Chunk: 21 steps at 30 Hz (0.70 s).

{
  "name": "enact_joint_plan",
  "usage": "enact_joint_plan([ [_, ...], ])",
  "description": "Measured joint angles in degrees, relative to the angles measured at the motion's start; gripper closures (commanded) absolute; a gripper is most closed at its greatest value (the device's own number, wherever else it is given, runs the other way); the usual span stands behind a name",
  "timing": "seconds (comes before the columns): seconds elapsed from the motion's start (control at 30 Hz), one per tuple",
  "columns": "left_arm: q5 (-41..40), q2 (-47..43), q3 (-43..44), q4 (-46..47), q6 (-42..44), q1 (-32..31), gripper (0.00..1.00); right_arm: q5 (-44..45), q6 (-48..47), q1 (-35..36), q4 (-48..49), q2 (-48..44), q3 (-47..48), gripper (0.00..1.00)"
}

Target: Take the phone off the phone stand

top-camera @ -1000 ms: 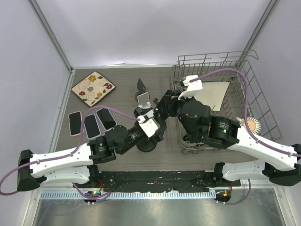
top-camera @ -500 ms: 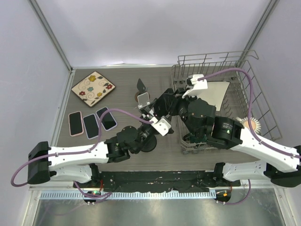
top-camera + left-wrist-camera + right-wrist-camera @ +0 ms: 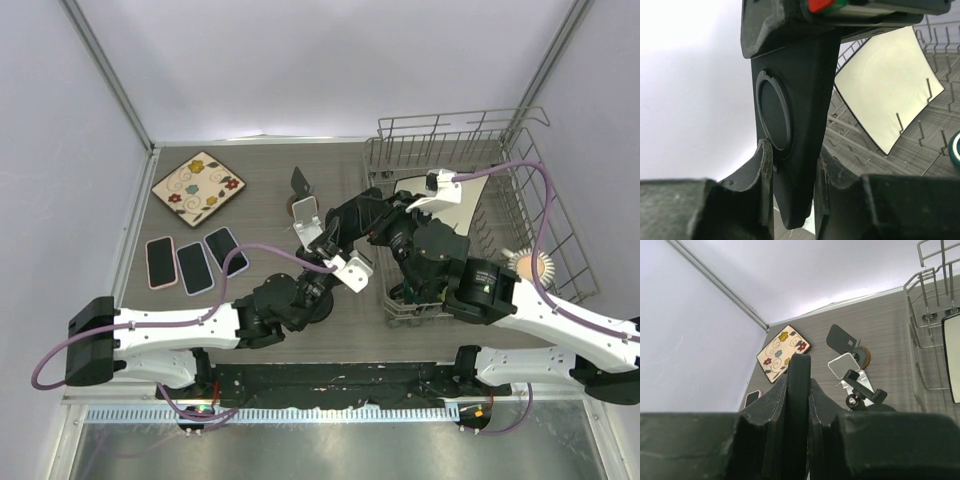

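Arms swinging farther right, left hand (image 3: 793, 172) and right hand (image 3: 798, 390) are clamping the phone (image 3: 785, 110), likely stiff and slick, across its faces.

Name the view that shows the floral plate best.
Top external: the whole floral plate lies unobstructed. Right wrist shows it larger, one edge cut off by the right end effector. Left wrist misses it.

The left arm (image 3: 180, 325) stretched farther toward the dish rack (image 3: 440, 150). The left gripper (image 3: 792, 155) closed in on the rack's left wall and ended with its fingers on either side of the phone (image 3: 790, 100). The right arm's wrist (image 3: 440, 185) turned above the rack's inside.
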Motion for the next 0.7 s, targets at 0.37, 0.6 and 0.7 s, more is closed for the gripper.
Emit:
enact_joint_plan([
  [0.37, -2.16, -0.57, -0.74, 0.09, -0.59, -0.33, 1.00, -2.36, 4.07, -0.28, 6.67, -3.54, -5.99, 0.32],
  [0.6, -5.25, -4.94, -1.73, -0.63, -3.96, 0.37, 1.00, -6.88, 2.78, 0.31, 16.31, -7.85, -9.70, 0.18],
  [0.7, -5.35, -8.24, -1.73, -2.89, -7.08, 1.95, 1.00, -8.61, 0.70, 0.28, 18.86, -8.48, -10.08, 0.14],
])
